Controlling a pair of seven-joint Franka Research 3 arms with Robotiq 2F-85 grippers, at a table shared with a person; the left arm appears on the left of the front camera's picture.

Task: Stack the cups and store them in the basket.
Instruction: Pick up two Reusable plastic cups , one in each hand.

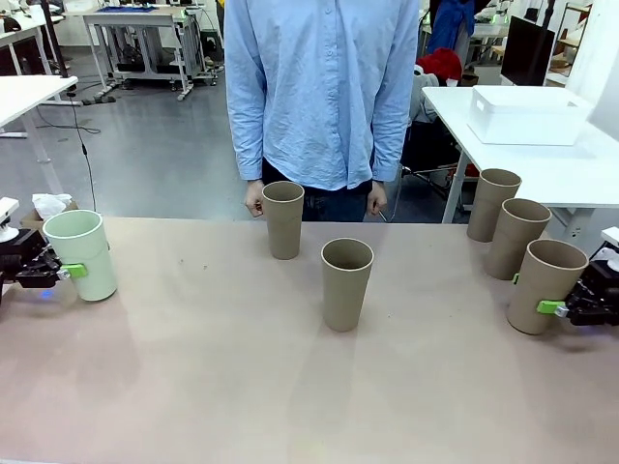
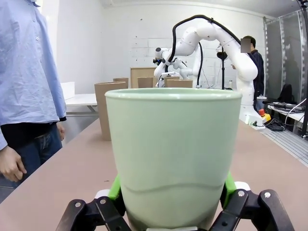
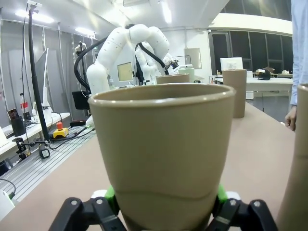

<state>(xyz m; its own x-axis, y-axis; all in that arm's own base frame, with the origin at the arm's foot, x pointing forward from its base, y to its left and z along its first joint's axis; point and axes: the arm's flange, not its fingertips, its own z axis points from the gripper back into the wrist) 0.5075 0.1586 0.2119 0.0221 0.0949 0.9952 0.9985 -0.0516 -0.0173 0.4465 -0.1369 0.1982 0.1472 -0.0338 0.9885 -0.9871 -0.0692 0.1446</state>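
A pale mint green cup [image 1: 82,254] stands at the table's left edge, and my left gripper [image 1: 81,273] is shut on its lower part. From the left wrist, the green pads [image 2: 115,186] press both sides of the mint cup [image 2: 173,154]. At the right edge, my right gripper [image 1: 542,307] is shut on a tan cup [image 1: 545,286]. The right wrist view has this cup [image 3: 161,154] between the pads [image 3: 110,194]. Two more tan cups [image 1: 515,239] [image 1: 493,205] stand behind it. Another two [image 1: 346,284] [image 1: 282,220] stand mid-table. The white basket [image 1: 527,114] sits on a side table at the far right.
A person in a light blue shirt stands at the far edge, hands [image 1: 255,198] hanging by the farthest middle cup. The front half of the table [image 1: 193,387] is bare. A tan cup [image 3: 296,159] stands close beside my right gripper's cup.
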